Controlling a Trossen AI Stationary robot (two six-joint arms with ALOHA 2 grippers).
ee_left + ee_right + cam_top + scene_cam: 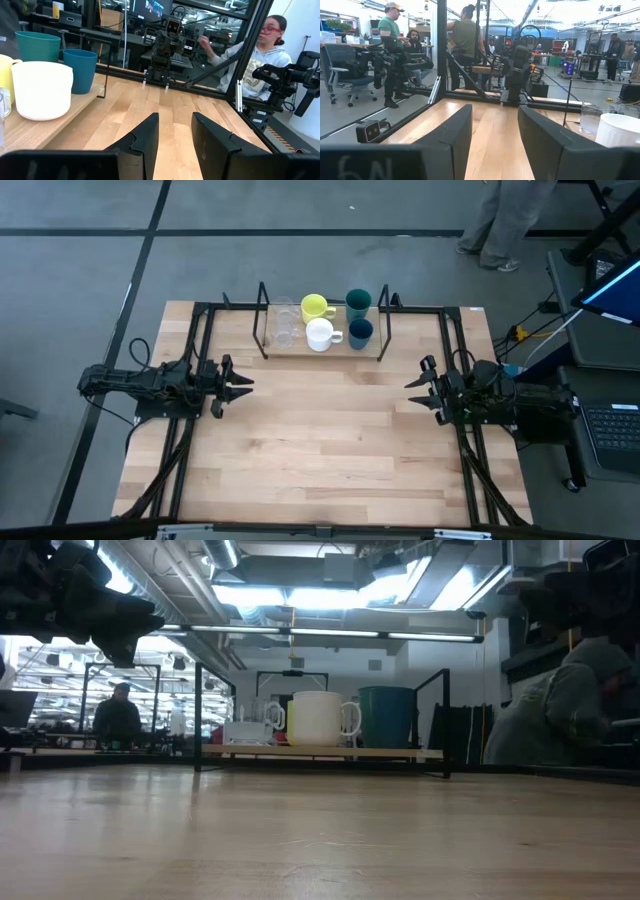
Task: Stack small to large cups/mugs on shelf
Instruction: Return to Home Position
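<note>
All six cups point(320, 335) sit on the shelf point(338, 350) at the worktop's point(320, 440) far edge. I judge the stacking done. Left end effector point(175, 117) and right end effector point(495, 110) hang released and empty at opposite side edges, clear of the shelf so nothing gets knocked.

1 white mug point(318, 718) on shelf point(320, 752), 1 dark cup point(386, 716) just beside

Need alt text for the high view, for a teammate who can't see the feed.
Seen from above, six cups stand on the shelf at the table's far edge: two clear glass cups, yellow mug, white mug, dark green cup, dark blue cup. The left gripper and right gripper sit open and empty at the table's sides.
</note>
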